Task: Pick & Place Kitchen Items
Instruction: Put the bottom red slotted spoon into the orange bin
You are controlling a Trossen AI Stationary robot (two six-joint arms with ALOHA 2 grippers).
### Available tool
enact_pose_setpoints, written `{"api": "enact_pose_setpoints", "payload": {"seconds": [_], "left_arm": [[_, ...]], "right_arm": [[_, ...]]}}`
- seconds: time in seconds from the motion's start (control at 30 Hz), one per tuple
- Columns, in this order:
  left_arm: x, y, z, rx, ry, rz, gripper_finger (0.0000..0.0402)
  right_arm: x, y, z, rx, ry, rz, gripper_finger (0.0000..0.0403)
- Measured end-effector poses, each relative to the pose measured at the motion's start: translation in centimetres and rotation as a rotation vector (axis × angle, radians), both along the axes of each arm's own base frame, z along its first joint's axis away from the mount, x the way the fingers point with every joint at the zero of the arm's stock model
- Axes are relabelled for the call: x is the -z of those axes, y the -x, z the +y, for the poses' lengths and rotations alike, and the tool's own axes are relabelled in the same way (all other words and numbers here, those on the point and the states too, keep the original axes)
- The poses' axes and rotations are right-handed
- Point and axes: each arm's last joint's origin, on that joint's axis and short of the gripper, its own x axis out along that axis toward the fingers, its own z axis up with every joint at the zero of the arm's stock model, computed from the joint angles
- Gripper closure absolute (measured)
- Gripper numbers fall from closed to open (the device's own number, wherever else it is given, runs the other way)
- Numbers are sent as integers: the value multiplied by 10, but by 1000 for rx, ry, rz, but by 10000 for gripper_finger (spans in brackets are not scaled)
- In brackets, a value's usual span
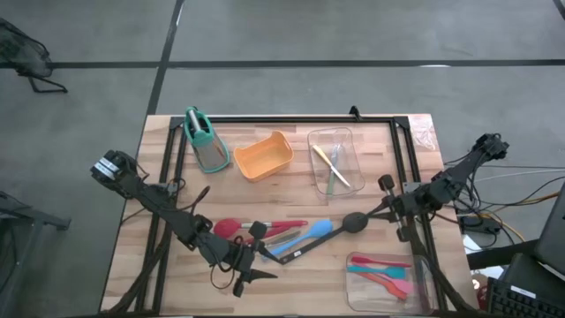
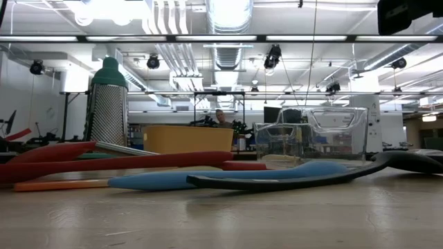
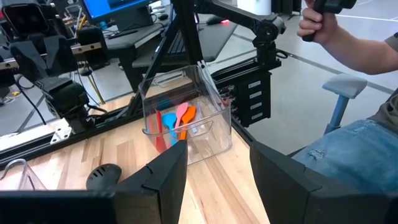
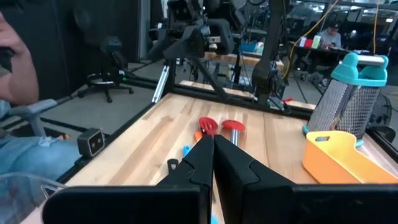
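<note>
The left tool (image 1: pixel 250 276), fingers partly open and empty, hovers at the worktop's (image 1: pixel 291 190) near edge. Just beyond it, mid-worktop, lie the kitchen items (image 1: pixel 282 237). The right tool (image 1: pixel 388 210) is closed, empty, towards the right edge.

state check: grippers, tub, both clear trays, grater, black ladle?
left gripper: open, empty, near table's front
right gripper: shut, empty
orange tub: upright, empty
far clear tray: holds yellow and green pieces
near clear tray: holds spatulas
grater: standing upright
black ladle: flat on table
</note>
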Motion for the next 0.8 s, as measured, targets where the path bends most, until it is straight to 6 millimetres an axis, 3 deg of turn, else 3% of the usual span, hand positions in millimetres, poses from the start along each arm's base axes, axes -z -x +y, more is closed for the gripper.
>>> {"api": "enact_pose_setpoints", "payload": {"seconds": [0.8], "left_arm": [[2, 0, 2, -5, 7, -10, 220]], "right_arm": [[31, 25, -18, -1, -76, -116, 394]]}}
